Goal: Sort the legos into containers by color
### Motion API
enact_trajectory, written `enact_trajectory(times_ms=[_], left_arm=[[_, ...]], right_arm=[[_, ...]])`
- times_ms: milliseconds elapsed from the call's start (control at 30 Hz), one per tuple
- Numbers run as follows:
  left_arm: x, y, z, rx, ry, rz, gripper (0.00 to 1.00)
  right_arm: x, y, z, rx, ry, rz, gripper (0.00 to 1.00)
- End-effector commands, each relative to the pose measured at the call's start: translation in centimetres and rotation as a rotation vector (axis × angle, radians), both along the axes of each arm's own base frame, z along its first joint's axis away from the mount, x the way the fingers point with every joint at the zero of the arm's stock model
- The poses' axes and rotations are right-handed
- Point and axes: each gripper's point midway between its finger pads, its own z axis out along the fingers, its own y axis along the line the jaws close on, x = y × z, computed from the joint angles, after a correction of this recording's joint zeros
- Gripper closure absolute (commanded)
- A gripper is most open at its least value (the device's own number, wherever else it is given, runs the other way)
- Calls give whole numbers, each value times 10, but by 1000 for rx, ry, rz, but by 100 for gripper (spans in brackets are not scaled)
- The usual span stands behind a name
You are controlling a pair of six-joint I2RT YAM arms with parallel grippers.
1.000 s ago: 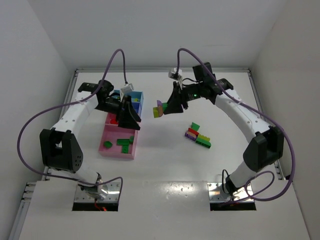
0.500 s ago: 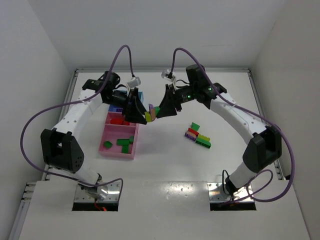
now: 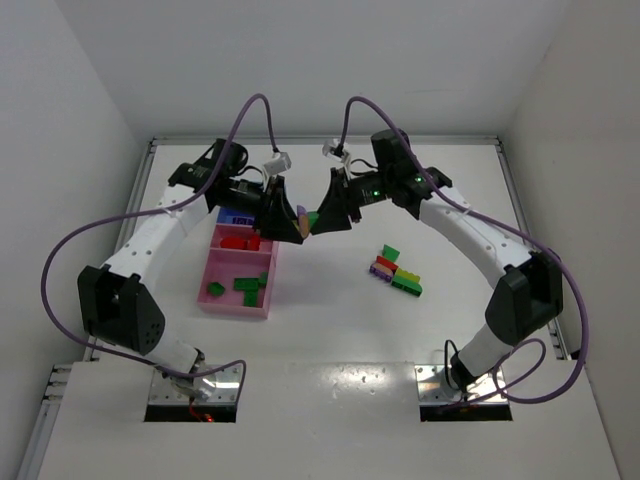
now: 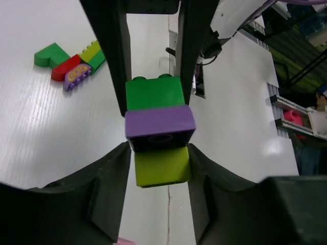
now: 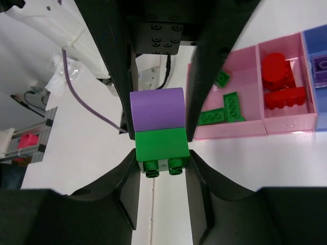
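**Two Grippers Share One Brick Stack Above the Table**

From overhead we see both arms reaching away from their bases and bending inward. The left gripper (image 3: 291, 224) and the right gripper (image 3: 323, 216) meet nose to nose above the white table (image 3: 330, 330), toward 12 o'clock from its middle. The brick stack (image 3: 306, 216) hangs between them, too small here for us to count its layers. The tray row (image 3: 236, 310) lies at 8 o'clock from the stack, and a loose cluster (image 3: 396, 270) of bricks lies at 4 o'clock.

The left wrist camera gives us what the other views hide: a lime brick (image 4: 162, 166) nearest the lens, a purple brick (image 4: 160, 122) in the middle and a green brick (image 4: 155, 93) farthest away. The left fingers (image 4: 110, 176) are on both sides of the lime-and-purple end, still closing on the stack. The right fingers (image 4: 196, 51) come in from 12 o'clock and pinch the green end.

The right wrist camera shows us only the purple and green bricks, with the right fingers clamped narrowly on the green one. It also reveals the trays' contents, at 2 o'clock in its frame. There are green pieces (image 5: 225, 109) in one pink compartment (image 5: 230, 131), red pieces (image 5: 278, 84) in the next, and a purple piece (image 5: 319, 66) in the blue compartment (image 5: 312, 109).
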Motion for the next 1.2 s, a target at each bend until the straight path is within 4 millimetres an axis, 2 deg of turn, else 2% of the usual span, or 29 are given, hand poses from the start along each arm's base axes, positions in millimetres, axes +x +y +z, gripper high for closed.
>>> enact_trajectory(times_ms=[0, 33, 133, 200, 367, 433, 467, 500, 633, 733, 767, 867, 967, 1000, 1033, 1067, 1100, 1167], left_arm=[[4, -2, 10, -21, -85, -1, 50], [3, -2, 6, -18, -75, -1, 57], [-1, -1, 9, -22, -86, -1, 58], [-1, 0, 5, -12, -87, 2, 56], [-2, 1, 6, -6, -100, 4, 56], [-3, 1, 5, -3, -91, 4, 60], [-3, 1, 5, -3, -91, 4, 66], [-3, 2, 5, -4, -101, 1, 68], [-6, 5, -2, 26, -107, 5, 69], [-6, 12, -3, 36, -115, 27, 69], [-5, 15, -9, 41, -107, 34, 69], [-4, 35, -8, 19, -109, 98, 69], [4, 61, -3, 23, -140, 228, 70], [4, 67, -5, 31, -141, 262, 70], [4, 75, 3, 35, -166, 314, 70], [8, 81, 5, 55, -202, 349, 70], [9, 89, 5, 62, -202, 384, 70], [6, 95, 11, 58, -219, 415, 70]], right_arm=[[-16, -1, 20, 59, -58, 72, 82], [-14, -4, 16, 45, -57, 59, 82], [-12, -10, 12, 26, -81, 47, 82], [-9, -13, 7, 14, -78, 32, 82], [-8, -18, 6, 11, -79, 23, 82], [-8, -18, 5, 12, -87, 25, 82], [-10, -19, 8, 12, -87, 25, 82], [-5, -21, 7, 7, -99, 10, 82], [0, -25, 2, -14, -109, -12, 82], [12, -27, -6, -56, -153, -64, 82], [20, -28, -6, -77, -175, -99, 82], [41, -29, -9, -127, -230, -178, 82], [74, -27, -13, -165, -281, -268, 82], [83, -19, -7, -154, -320, -280, 82], [91, -14, -9, -163, -332, -304, 82], [103, -6, -23, -181, -313, -312, 82], [113, 6, -14, -169, -328, -329, 82], [134, 32, -17, -163, -325, -302, 82]])
